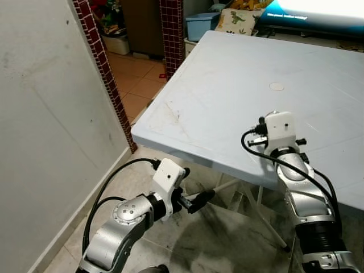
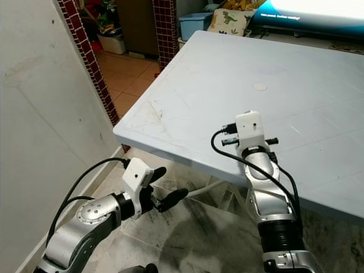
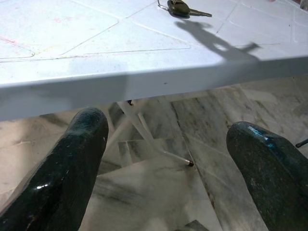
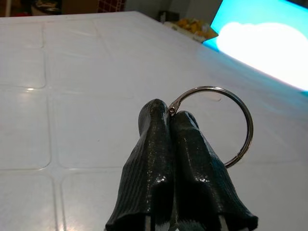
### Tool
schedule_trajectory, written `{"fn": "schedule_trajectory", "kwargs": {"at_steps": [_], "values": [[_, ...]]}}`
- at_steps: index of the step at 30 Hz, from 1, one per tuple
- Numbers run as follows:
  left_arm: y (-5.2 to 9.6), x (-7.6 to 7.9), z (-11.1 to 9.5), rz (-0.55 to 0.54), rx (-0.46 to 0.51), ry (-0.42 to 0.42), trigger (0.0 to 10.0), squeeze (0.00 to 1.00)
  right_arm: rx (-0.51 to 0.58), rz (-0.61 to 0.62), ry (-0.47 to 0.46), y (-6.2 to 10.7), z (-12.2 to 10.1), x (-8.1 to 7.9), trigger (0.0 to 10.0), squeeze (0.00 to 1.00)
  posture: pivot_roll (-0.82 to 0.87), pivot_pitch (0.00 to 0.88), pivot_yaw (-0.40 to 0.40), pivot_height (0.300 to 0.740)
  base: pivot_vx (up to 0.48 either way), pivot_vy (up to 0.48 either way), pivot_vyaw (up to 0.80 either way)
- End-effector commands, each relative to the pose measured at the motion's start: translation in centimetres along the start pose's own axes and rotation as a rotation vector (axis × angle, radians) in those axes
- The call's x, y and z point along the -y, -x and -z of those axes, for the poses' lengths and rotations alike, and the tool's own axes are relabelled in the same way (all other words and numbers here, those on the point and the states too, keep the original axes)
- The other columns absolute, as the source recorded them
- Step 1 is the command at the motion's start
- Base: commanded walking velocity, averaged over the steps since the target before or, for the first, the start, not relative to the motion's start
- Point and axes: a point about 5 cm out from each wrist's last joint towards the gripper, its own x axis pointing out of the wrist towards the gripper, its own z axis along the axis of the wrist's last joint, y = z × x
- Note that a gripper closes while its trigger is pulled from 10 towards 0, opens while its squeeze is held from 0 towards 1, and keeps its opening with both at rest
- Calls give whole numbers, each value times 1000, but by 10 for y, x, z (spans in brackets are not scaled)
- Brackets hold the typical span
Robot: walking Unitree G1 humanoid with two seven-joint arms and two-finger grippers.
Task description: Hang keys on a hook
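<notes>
The pale plastic table (image 1: 239,85) filled most of the head camera's view, with the grey wall (image 1: 45,142) beside its near corner and no hook visible anywhere on it — the hanging itself, on this evidence, had not begun. Over the table's near edge stood the right gripper (image 4: 171,118), its fingers clenched together on a metal key ring (image 4: 243,120), the loop standing clear above the tabletop; pickup therefore appeared done, with the carry to a hook and the hanging left. Below the table's near corner the left gripper (image 2: 162,190) hung idle with its fingers spread wide, grasping nothing. From there its wrist camera looked across the tabletop at a dark key (image 3: 182,7) hanging above its shadow, cut off by the frame edge — whether this key was joined to the gripped ring could not be told. In the head views the right arm's white wrist housing (image 1: 281,129) hid the fingers and the ring alike, and no keys could be seen hanging from the ring.
</notes>
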Motion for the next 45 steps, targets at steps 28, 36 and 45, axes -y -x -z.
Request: {"fn": "schedule_trajectory", "kwargs": {"at_steps": [28, 36, 45], "values": [[28, -82, -41, -716, 326, -104, 10000, 0, 318, -241, -113, 25, -59, -44, 10000, 0, -37, 47, 74, 740, 0, 0, 0], [29, -82, -39, -719, 326, -111, 10000, 0, 312, -256, -106, 27, -58, -47, 10000, 0, -31, 54, 66, 740, 0, 0, 598], [27, -81, -34, -722, 315, -120, 10000, 0, 302, -272, -104, 29, -58, -52, 10000, 0, -33, 55, 65, 740, 0, 0, 769]]}}
